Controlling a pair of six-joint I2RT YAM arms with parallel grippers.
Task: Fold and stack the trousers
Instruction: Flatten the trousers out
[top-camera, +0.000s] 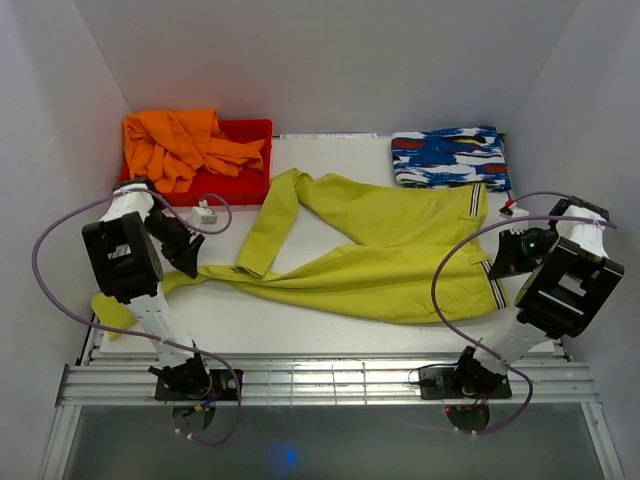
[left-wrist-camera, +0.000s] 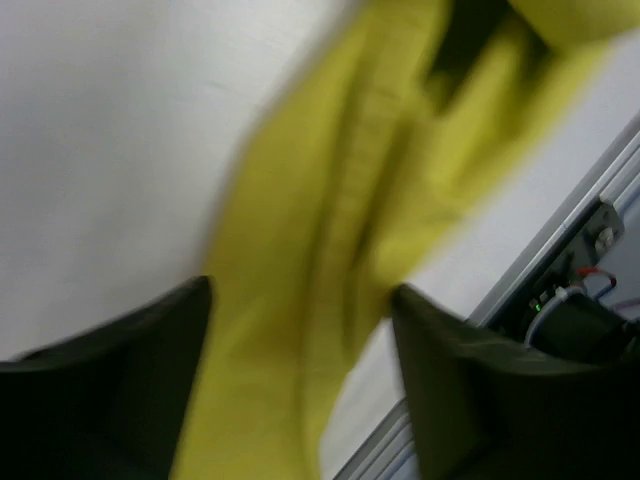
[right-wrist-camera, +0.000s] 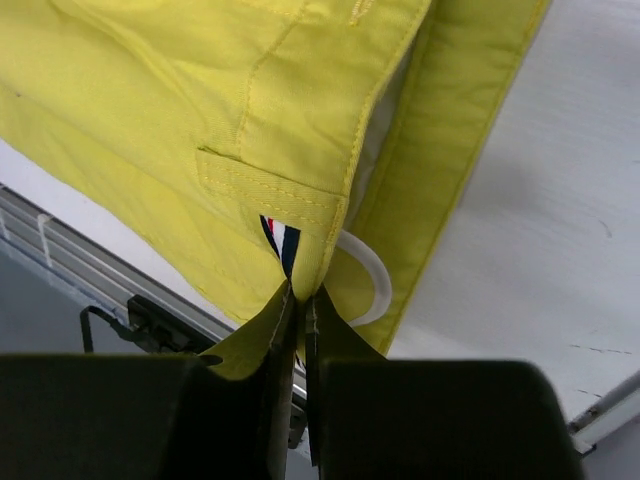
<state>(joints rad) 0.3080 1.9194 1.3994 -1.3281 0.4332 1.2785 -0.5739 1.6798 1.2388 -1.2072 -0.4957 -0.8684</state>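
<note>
Item: long bright yellow-green cloth trousers (top-camera: 400, 255) with a striped waistband, lying open across the white table (top-camera: 300, 330). One leg is bent sharply midway, the other trails leftward. Folding barely begun, stacking not yet done (judged from the lay).
Right gripper (right-wrist-camera: 300, 300): low at the waistband, fingers pinched together on its edge.
Left gripper (left-wrist-camera: 300, 290): low over the trailing leg, fingers apart, cloth between them; contact unclear through blur.

the left wrist view blurs the trousers (left-wrist-camera: 330, 230) to a yellow smear; we cannot tell whether the left gripper (left-wrist-camera: 300, 295) grips them. from above, the left arm (top-camera: 125, 260) hides part of one leg.
</note>
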